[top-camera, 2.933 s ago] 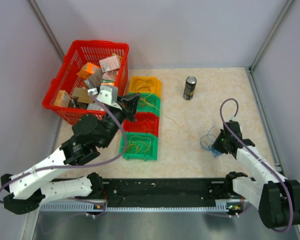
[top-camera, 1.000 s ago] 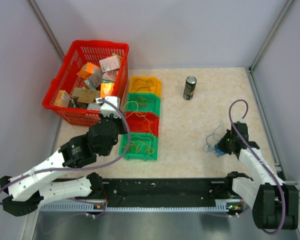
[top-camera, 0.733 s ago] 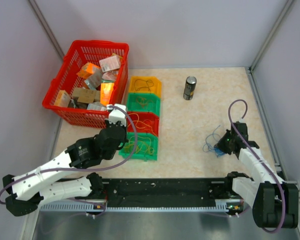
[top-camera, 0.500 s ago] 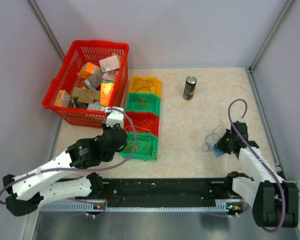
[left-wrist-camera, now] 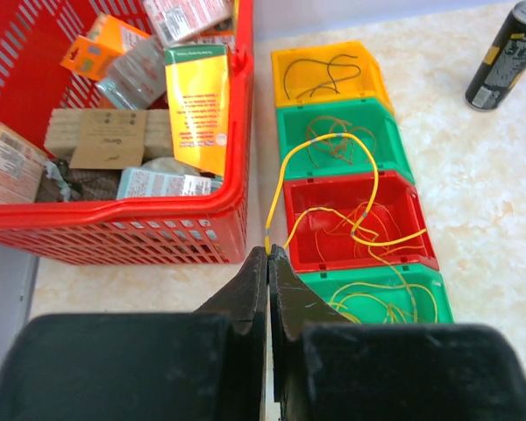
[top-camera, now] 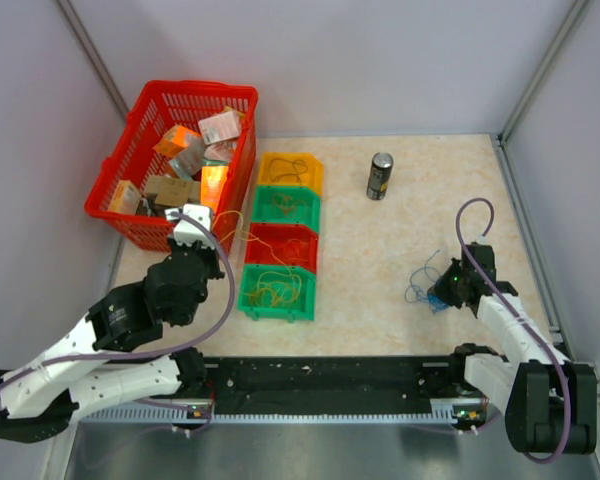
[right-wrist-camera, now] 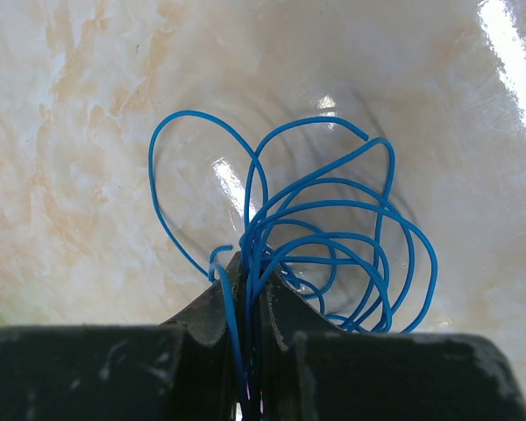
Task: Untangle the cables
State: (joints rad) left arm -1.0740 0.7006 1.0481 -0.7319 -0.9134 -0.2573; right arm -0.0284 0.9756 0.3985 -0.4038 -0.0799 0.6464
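both arms out, both grippers pinched shut

left arm [top-camera: 90,340] runs from its base toward 1 o'clock, folds at the elbow, and its wrist lifts the left gripper [left-wrist-camera: 268,263] pointing to about 12 o'clock; the jaws are pressed flat together, nipping a yellow wire [left-wrist-camera: 273,210] partway along at their very tips. right arm [top-camera: 510,330] lies low and stretched toward 11 o'clock from its base, the wrist turned so the right gripper [right-wrist-camera: 245,279] faces about 9 o'clock, close over the table; its jaws are closed to a thin slit, with strands of a blue wire [right-wrist-camera: 188,112] caught between them.
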